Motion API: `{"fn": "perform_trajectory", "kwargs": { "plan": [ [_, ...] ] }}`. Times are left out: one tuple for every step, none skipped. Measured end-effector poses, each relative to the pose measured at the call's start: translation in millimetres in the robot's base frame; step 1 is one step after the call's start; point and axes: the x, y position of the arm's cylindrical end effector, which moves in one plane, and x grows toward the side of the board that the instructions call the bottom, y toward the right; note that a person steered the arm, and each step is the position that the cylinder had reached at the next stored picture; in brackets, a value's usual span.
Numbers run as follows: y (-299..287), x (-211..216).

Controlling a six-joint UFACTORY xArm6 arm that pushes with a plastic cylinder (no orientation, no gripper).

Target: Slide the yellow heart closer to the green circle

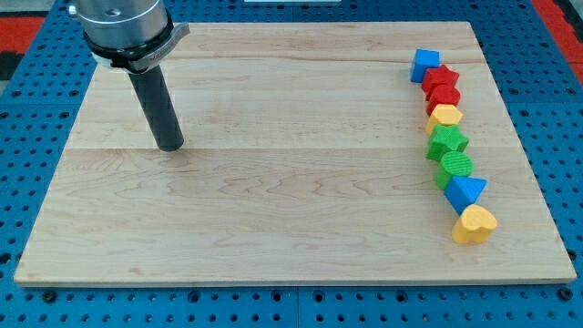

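The yellow heart (475, 223) lies at the bottom end of a column of blocks near the view's right edge of the wooden board (273, 200). The green circle (455, 166) sits two blocks above it, with a blue triangle (465, 191) between them. My tip (169, 145) rests on the board far to the view's left, well away from all the blocks.
The column continues upward with a green star (447, 141), a yellow block (445, 116), a red block (444, 96), a red star (439, 77) and a blue block (424, 64). The blocks touch or nearly touch each other. A blue pegboard (27, 100) surrounds the board.
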Motion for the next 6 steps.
{"fn": "perform_trajectory", "kwargs": {
  "plan": [
    [0, 0],
    [0, 10],
    [1, 19],
    [1, 27],
    [14, 40],
    [42, 47]
  ]
}}
